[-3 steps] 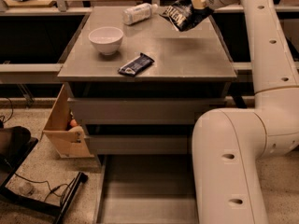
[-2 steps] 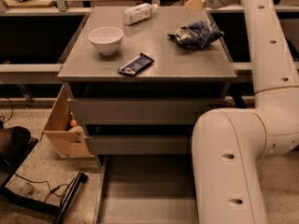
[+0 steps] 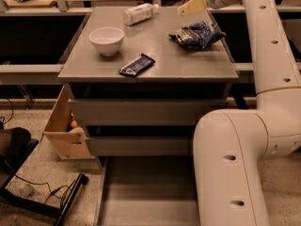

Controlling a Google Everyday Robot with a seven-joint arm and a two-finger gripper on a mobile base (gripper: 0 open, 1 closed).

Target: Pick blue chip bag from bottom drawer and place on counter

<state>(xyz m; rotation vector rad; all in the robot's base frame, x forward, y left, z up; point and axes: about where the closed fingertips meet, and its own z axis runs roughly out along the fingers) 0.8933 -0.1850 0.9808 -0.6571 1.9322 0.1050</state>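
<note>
The blue chip bag (image 3: 197,34) lies crumpled on the right side of the grey counter (image 3: 155,62). My gripper (image 3: 192,6) hangs above the counter's far right corner, just up and left of the bag, holding nothing. The bottom drawer (image 3: 146,197) is pulled out below the cabinet and its floor is bare.
On the counter stand a white bowl (image 3: 106,40) at the left, a flat dark snack-bar wrapper (image 3: 137,65) at the front middle and a plastic bottle (image 3: 140,13) lying at the back. My arm (image 3: 263,102) covers the right. A wooden box (image 3: 63,126) sits left of the cabinet.
The gripper held the bag in the air over the counter's far right, then let it go. The bag now lies on the counter and the gripper still hangs above it, wide open.
</note>
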